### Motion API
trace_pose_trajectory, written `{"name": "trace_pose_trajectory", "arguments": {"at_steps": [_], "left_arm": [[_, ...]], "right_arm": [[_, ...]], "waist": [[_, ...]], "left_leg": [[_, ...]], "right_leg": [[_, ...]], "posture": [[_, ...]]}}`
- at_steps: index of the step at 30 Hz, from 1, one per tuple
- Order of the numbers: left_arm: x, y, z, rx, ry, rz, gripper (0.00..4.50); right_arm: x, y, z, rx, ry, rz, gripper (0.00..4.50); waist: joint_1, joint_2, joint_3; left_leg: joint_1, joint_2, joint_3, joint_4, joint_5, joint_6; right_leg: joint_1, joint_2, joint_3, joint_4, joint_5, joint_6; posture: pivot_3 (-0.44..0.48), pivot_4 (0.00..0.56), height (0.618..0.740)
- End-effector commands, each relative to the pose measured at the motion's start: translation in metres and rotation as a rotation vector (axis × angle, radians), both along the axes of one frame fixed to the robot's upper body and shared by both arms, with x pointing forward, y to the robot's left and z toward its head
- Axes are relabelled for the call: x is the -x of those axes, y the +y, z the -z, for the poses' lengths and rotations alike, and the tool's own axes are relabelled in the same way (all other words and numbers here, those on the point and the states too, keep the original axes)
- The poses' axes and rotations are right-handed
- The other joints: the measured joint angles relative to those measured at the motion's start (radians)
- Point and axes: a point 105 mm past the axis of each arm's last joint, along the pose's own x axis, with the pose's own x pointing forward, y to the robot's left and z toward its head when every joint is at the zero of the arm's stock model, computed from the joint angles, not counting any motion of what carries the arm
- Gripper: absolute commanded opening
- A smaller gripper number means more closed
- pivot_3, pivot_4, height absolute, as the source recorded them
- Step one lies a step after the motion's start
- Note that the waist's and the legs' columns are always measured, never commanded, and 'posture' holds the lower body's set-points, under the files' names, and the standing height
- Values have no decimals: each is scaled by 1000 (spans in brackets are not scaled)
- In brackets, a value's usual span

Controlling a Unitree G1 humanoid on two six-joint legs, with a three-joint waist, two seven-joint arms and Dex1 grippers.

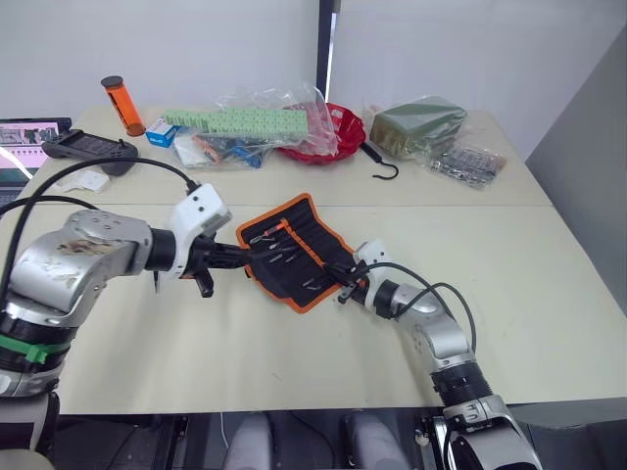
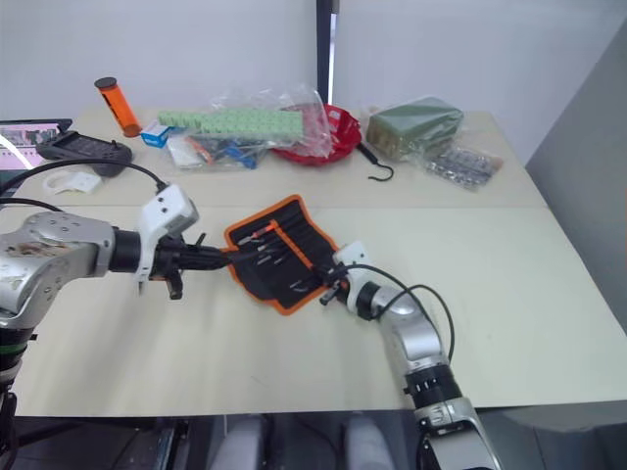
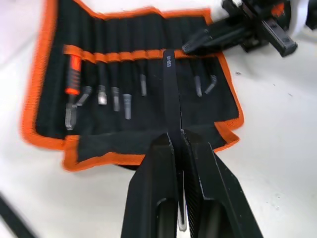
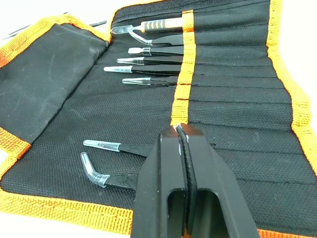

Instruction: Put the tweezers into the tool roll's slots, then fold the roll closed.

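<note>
Your left gripper (image 3: 179, 144) is clamped on one black tweezer (image 3: 171, 87), its point over the orange strip of the open tool roll (image 1: 294, 250), which lies mid-table just short of the seam between the two tabletops. This looks like the insertion step: next, line the tip up with an empty slot (image 4: 233, 106) and slide it in. Your right gripper (image 4: 184, 136) rests pressed together on the roll, apparently pinning it. About seven tools already sit in slots; this one and at least one more remain.
</note>
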Motion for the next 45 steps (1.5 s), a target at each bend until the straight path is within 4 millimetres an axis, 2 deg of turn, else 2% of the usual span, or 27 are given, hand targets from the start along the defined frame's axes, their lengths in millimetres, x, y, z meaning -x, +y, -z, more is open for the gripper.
{"name": "trace_pose_trajectory", "arguments": {"at_steps": [1,6,15,36,45], "left_arm": [[-12,-1,-6,-74,-26,-28,48],[-21,-17,0,-68,5,-1,48],[-38,-25,8,-82,-26,-35,48],[-55,-52,19,-37,-89,-50,48],[-57,-62,30,-36,-107,-26,48]], "right_arm": [[5,-11,30,56,99,40,0],[5,-13,30,53,98,51,0],[5,-16,30,51,95,68,0],[7,-12,31,39,107,65,0],[8,-12,32,44,114,57,0]], "waist": [[2,0,0],[4,0,0],[5,0,0],[9,0,0],[16,0,0]], "left_leg": [[0,0,0,0,0,0],[0,0,-1,1,0,0],[-1,0,-1,2,0,0],[-1,-1,-1,3,0,0],[-1,-1,-2,4,0,0]], "right_leg": [[0,0,0,0,0,0],[1,0,0,0,0,0],[1,0,0,1,0,0],[1,0,0,2,2,-3],[2,0,0,2,3,-3]], "posture": [[0,150,740],[0,150,740],[0,150,740],[0,150,740],[0,150,740]]}}
